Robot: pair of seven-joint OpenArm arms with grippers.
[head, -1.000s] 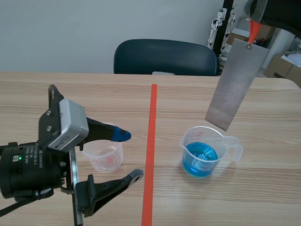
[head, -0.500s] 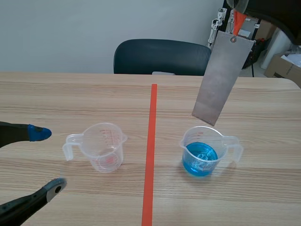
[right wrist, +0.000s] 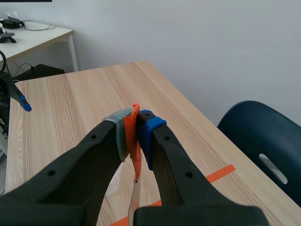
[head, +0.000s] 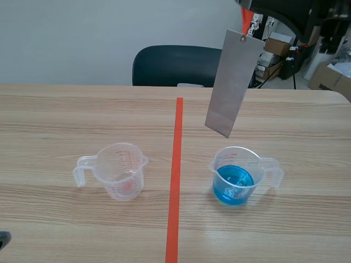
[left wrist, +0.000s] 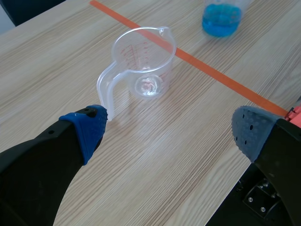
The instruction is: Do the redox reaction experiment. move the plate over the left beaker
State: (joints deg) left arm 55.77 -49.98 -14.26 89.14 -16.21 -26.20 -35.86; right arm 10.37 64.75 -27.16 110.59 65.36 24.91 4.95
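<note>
Scene camera faces across table [head: 66, 109]; left wrist close, sharing empty beaker [head: 122, 170].

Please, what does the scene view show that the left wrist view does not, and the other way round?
Only the scene view shows the grey plate, hanging tilted in the air by its orange tab, and the dark chair behind the table. Only the left wrist view shows both fingers of the left gripper, open. Both show the clear beaker, the beaker of blue liquid, the orange tape line and the wooden table.
</note>
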